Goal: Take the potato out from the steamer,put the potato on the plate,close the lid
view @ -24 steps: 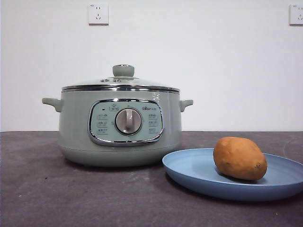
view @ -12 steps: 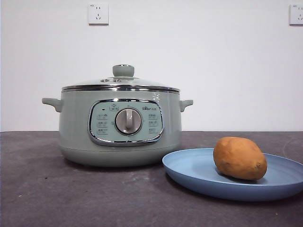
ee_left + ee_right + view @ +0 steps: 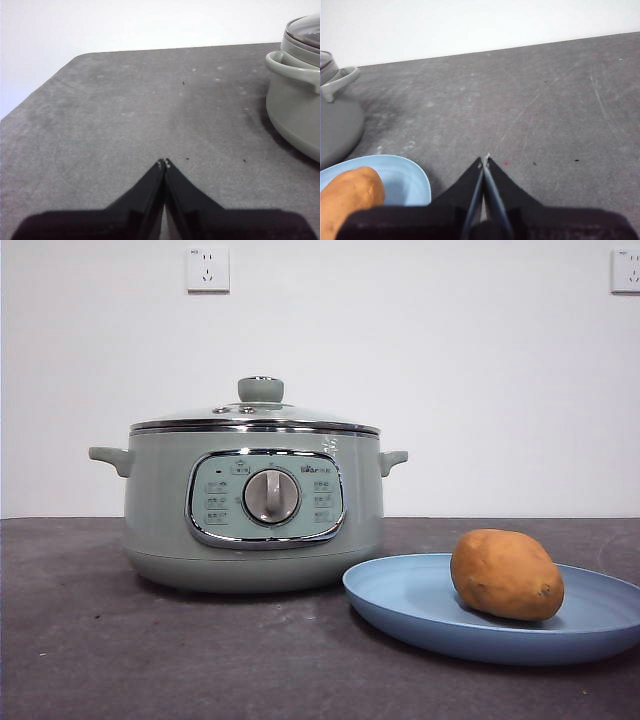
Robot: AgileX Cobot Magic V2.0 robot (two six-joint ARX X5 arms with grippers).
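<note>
The sage-green steamer stands on the dark table with the glass lid closed on it. The orange-brown potato lies on the light-blue plate to the right of the steamer. Neither arm shows in the front view. My left gripper is shut and empty above bare table, with the steamer off to one side. My right gripper is shut and empty above the table beside the plate and potato.
The grey table runs to a white wall with two sockets. The table's rounded corner shows in the left wrist view.
</note>
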